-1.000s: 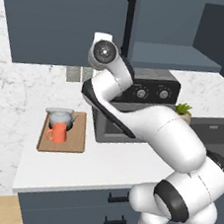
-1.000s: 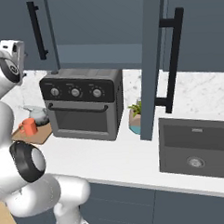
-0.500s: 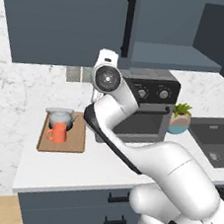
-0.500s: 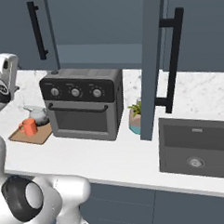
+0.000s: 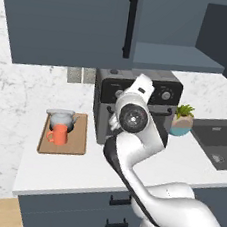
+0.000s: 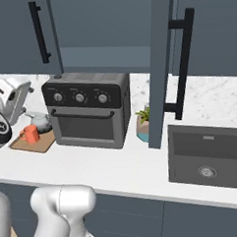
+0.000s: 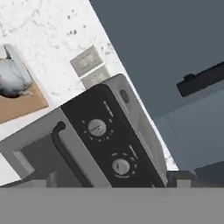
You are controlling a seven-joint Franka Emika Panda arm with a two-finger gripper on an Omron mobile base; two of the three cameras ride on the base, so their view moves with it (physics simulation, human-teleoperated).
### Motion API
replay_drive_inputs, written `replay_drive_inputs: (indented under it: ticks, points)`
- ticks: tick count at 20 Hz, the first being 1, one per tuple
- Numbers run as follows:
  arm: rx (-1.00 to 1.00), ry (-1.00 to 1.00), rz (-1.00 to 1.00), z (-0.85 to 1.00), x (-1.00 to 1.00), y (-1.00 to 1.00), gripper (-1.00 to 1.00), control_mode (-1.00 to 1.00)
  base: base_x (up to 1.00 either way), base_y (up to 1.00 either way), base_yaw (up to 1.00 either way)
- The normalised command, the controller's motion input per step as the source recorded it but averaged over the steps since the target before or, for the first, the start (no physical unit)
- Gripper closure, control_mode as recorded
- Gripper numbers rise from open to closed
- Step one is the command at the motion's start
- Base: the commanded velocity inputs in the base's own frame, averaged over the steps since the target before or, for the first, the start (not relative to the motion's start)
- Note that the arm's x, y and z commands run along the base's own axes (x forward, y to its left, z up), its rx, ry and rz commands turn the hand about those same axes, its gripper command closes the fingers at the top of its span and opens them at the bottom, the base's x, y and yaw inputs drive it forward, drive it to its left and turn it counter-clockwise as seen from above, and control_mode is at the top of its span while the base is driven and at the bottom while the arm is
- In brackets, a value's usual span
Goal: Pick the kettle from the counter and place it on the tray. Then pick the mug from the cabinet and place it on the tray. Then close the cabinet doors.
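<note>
The silvery kettle [image 5: 60,117] and the orange mug [image 5: 57,135] both stand on the wooden tray [image 5: 75,142], left of the oven on the marble counter [image 5: 68,170]. My gripper [image 7: 114,180] is open and holds nothing. It hangs in front of the oven's top edge, to the right of the tray. In the hand view the kettle [image 7: 13,78] and the tray [image 7: 24,105] sit at the left edge. On the cabinet [image 6: 101,28] the right door [image 6: 159,64] stands swung out, and the left door [image 5: 71,19] lies flat against the front.
A dark toaster oven [image 5: 106,109] with knobs stands under the cabinet. A potted plant [image 5: 183,119] sits to its right, before a black sink [image 6: 206,155]. The open door's edge and bar handle [image 6: 184,63] jut out over the counter.
The arm has swung right and down, from above the tray to the front of the oven. The kettle, mug and tray stayed put, and the jaws stayed open.
</note>
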Motion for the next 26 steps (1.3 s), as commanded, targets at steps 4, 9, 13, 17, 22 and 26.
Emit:
replay_drive_inputs:
  ticks: [4, 9, 13, 17, 22, 26]
  points:
    - [0.34, -0.05, -0.31, -0.25, -0.68, -0.91, -1.00, -1.00, 0.00, 0.00, 0.00]
    - [0.36, -0.01, -0.31, -0.45, -0.78, -0.92, -1.00, -1.00, 0.00, 0.00, 0.00]
    - [0.41, 0.00, -0.31, -0.45, -0.66, -0.83, -1.00, -1.00, 0.00, 0.00, 0.00]
    - [0.43, 0.00, -0.31, -0.45, -0.42, -0.80, -1.00, -1.00, 0.00, 0.00, 0.00]
    - [0.42, -0.03, -0.19, -0.61, -0.28, -0.74, -1.00, -1.00, 0.00, 0.00, 0.00]
    - [0.42, -0.33, -0.04, -0.39, -0.29, -0.86, -1.00, -1.00, 0.00, 0.00, 0.00]
